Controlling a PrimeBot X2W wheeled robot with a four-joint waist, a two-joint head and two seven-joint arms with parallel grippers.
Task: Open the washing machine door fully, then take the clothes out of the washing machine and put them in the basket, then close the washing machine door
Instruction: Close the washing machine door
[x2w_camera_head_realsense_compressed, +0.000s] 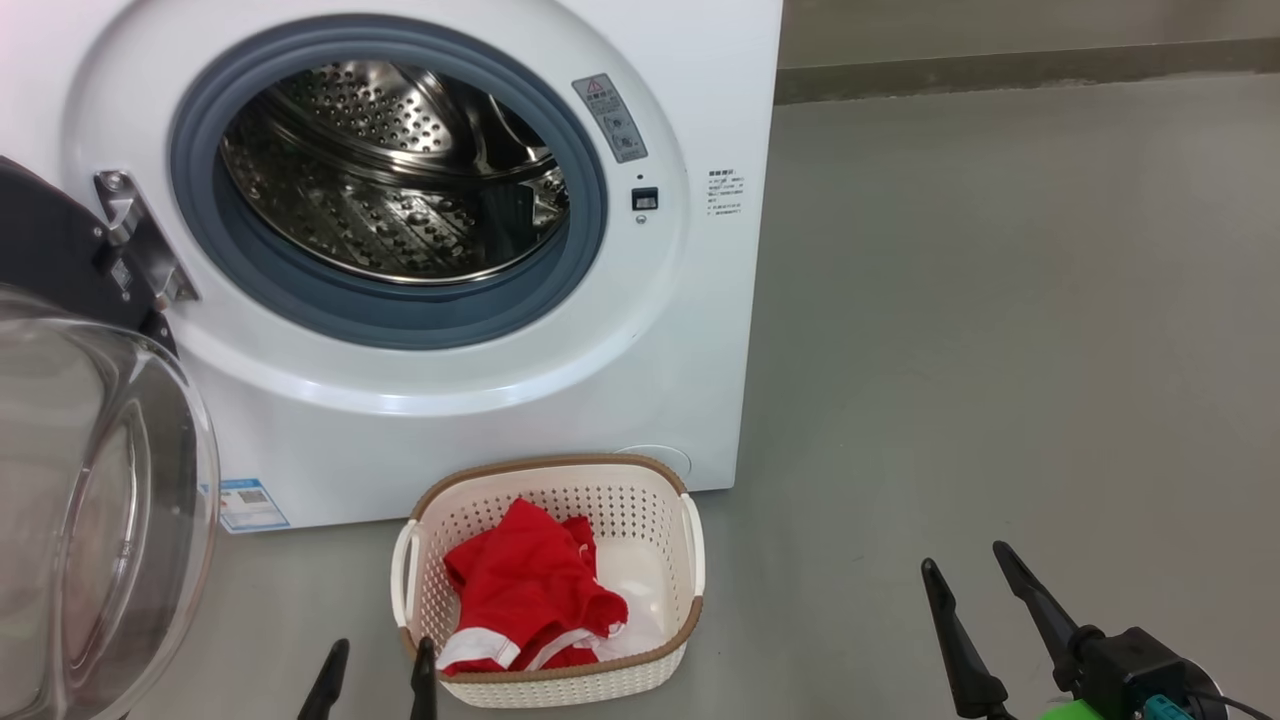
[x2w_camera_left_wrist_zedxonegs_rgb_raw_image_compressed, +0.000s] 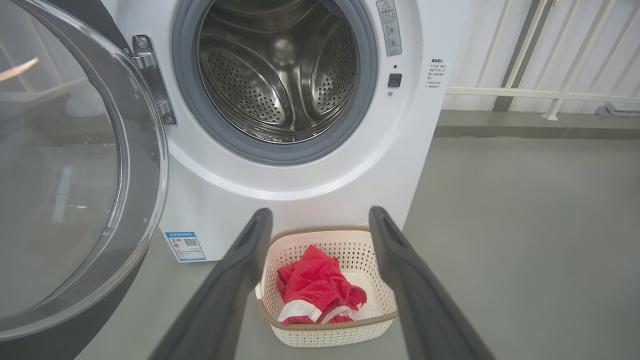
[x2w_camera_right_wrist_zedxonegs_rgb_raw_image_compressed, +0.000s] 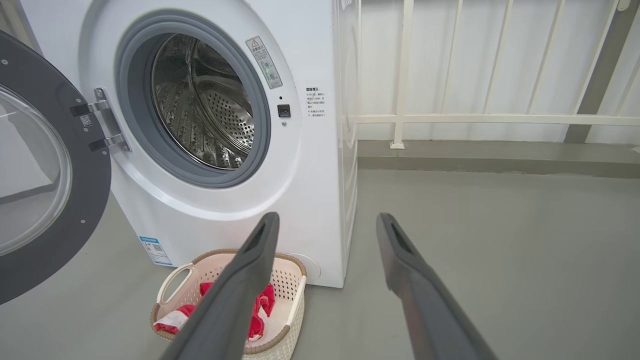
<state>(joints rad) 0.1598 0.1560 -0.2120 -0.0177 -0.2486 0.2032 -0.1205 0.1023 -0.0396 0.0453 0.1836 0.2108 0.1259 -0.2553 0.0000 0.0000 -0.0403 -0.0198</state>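
The white washing machine (x2w_camera_head_realsense_compressed: 470, 420) stands with its door (x2w_camera_head_realsense_compressed: 90, 500) swung wide open to the left, glass bowl facing out. Its steel drum (x2w_camera_head_realsense_compressed: 400, 170) looks bare inside. On the floor in front sits the cream basket (x2w_camera_head_realsense_compressed: 645, 500) with the red clothes (x2w_camera_head_realsense_compressed: 530, 590) lying in it. My left gripper (x2w_camera_head_realsense_compressed: 380, 655) is open just left of the basket's near corner, nothing between its fingers. My right gripper (x2w_camera_head_realsense_compressed: 965, 570) is open over the bare floor to the right. The left wrist view looks over the basket (x2w_camera_left_wrist_zedxonegs_rgb_raw_image_compressed: 320, 332) and clothes (x2w_camera_left_wrist_zedxonegs_rgb_raw_image_compressed: 317, 285).
Grey floor (x2w_camera_head_realsense_compressed: 1000, 330) stretches to the right of the machine up to a low kerb (x2w_camera_head_realsense_compressed: 1000, 70). A white railing (x2w_camera_right_wrist_zedxonegs_rgb_raw_image_compressed: 490, 119) runs behind it. The open door (x2w_camera_right_wrist_zedxonegs_rgb_raw_image_compressed: 45, 170) takes up the space left of the machine.
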